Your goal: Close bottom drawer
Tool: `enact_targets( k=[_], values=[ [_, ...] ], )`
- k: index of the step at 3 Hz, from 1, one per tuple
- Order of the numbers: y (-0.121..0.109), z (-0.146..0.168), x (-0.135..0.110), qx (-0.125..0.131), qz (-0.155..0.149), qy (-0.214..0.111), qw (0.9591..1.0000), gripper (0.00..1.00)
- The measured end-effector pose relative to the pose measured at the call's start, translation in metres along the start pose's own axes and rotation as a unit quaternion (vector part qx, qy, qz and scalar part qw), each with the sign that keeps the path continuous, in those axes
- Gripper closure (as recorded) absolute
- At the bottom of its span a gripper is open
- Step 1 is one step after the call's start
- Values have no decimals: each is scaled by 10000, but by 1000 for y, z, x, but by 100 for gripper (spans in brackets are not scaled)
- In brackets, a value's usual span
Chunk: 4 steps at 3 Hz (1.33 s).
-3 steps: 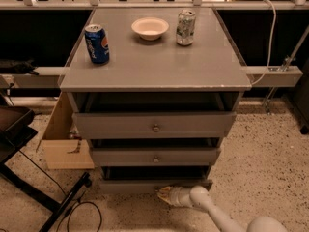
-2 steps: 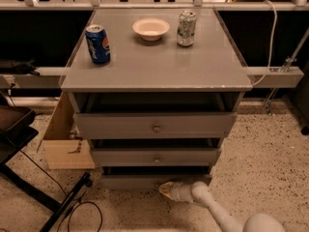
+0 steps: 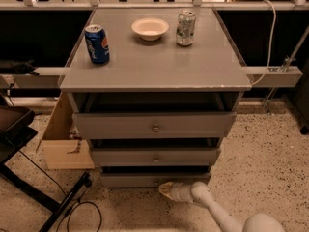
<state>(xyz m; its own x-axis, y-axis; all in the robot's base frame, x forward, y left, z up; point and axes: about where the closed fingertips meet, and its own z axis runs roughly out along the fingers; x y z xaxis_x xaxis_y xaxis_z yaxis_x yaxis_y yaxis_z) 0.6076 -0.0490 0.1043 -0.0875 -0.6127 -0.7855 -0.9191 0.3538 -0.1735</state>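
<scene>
The bottom drawer (image 3: 130, 180) is the lowest, slimmest grey front of the three in the grey cabinet (image 3: 154, 66), with a small knob (image 3: 155, 181) at its centre. Its front sits set back under the middle drawer (image 3: 154, 156), which in turn sits under the widest top drawer (image 3: 154, 125). My gripper (image 3: 164, 189) is at floor level, its tip right against the bottom drawer's front just below and right of the knob. The white arm (image 3: 217, 211) runs from it to the lower right.
On the cabinet top stand a blue Pepsi can (image 3: 97, 43), a white bowl (image 3: 150, 28) and a silver can (image 3: 185, 27). A cardboard box (image 3: 65, 139) leans at the cabinet's left. A black stand leg (image 3: 63, 207) and cable lie on the speckled floor at lower left.
My gripper has stayed at the bottom drawer's front, shifting slightly. The drawer front has moved a little inward.
</scene>
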Motion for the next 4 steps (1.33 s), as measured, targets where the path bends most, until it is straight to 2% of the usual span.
enact_targets(
  k=[2,3,4],
  values=[
    [0,0,0,-1,0,0,10000,34],
    [0,0,0,-1,0,0,10000,4],
    [0,0,0,-1,0,-1,10000,0]
  ],
)
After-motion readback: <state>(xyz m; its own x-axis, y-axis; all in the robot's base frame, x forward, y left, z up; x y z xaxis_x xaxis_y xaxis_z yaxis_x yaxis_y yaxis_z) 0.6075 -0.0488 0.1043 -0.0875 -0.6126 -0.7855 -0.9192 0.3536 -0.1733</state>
